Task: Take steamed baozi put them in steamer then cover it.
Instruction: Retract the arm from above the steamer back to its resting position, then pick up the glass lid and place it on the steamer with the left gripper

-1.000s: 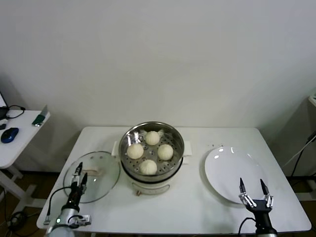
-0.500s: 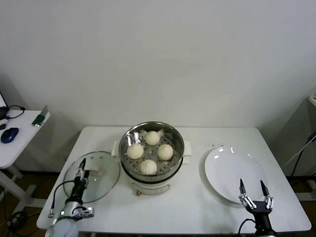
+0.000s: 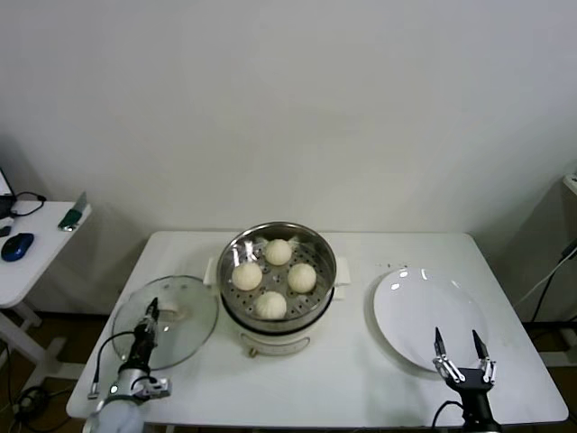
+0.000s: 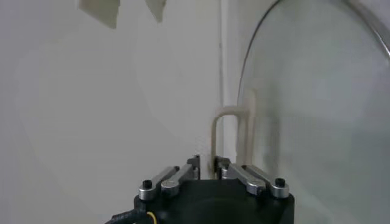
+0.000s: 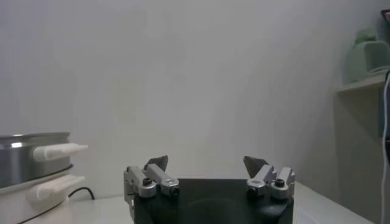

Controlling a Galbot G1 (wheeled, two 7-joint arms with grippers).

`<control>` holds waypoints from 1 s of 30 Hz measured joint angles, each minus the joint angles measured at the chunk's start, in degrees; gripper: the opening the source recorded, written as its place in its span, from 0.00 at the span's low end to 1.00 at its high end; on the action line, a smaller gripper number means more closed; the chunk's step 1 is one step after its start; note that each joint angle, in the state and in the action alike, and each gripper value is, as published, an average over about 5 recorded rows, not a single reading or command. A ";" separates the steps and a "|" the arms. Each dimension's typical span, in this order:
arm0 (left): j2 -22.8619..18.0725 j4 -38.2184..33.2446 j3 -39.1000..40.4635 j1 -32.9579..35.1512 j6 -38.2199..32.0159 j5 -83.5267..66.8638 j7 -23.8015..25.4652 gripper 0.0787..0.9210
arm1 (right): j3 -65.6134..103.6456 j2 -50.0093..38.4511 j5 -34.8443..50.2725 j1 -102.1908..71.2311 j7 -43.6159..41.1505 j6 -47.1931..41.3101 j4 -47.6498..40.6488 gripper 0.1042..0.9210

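Note:
Four white baozi sit on the perforated tray inside the steel steamer at the table's middle. The glass cover lies on the table to the steamer's left. My left gripper is over the cover, shut on its cream handle. In the left wrist view the jaws pinch the handle's near end, with the glass beside it. My right gripper is open and empty at the near edge of the white plate. It also shows in the right wrist view.
The steamer's side handles and base show in the right wrist view. The white table ends just below both grippers. A side table with a blue mouse stands at the far left.
My left gripper moved forward onto the cover's handle and its fingers closed on it. My right gripper dropped back slightly and stays open.

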 measured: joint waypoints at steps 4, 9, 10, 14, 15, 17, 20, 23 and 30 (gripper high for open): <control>-0.31 -0.51 -0.01 -0.25 -0.21 -0.39 -0.18 0.08 | -0.03 0.38 -0.22 -0.05 -0.05 0.12 0.08 0.88; -0.56 -1.42 -0.13 -0.17 -0.22 -0.98 -0.17 0.07 | 0.01 0.63 -0.34 -0.32 -0.08 0.27 0.36 0.88; -0.52 -1.70 -0.22 -0.06 -0.17 -1.17 -0.07 0.07 | 0.05 0.61 -0.35 -0.40 -0.08 0.31 0.41 0.88; 0.11 -3.66 -0.71 0.54 0.35 -2.20 0.72 0.07 | 0.32 0.42 -0.35 -0.65 -0.07 0.46 0.57 0.88; 0.40 -4.43 -0.84 0.72 0.57 -2.54 1.09 0.07 | 0.39 0.35 -0.36 -0.70 -0.05 0.48 0.59 0.88; 1.17 -6.28 -1.13 1.19 1.19 -3.35 2.14 0.07 | 0.51 0.23 -0.37 -0.79 0.02 0.51 0.62 0.88; 2.84 -9.74 -1.73 1.91 2.63 -4.88 4.57 0.07 | 0.59 0.11 -0.48 -0.92 0.21 0.52 0.63 0.88; 4.95 -13.56 -2.41 2.23 4.67 -6.72 7.64 0.07 | 0.56 0.11 -0.75 -1.08 0.37 0.55 0.64 0.88; 10.27 -21.69 -3.17 1.84 9.90 -10.39 14.57 0.07 | 0.29 -0.04 -1.02 -1.41 0.45 0.87 0.67 0.88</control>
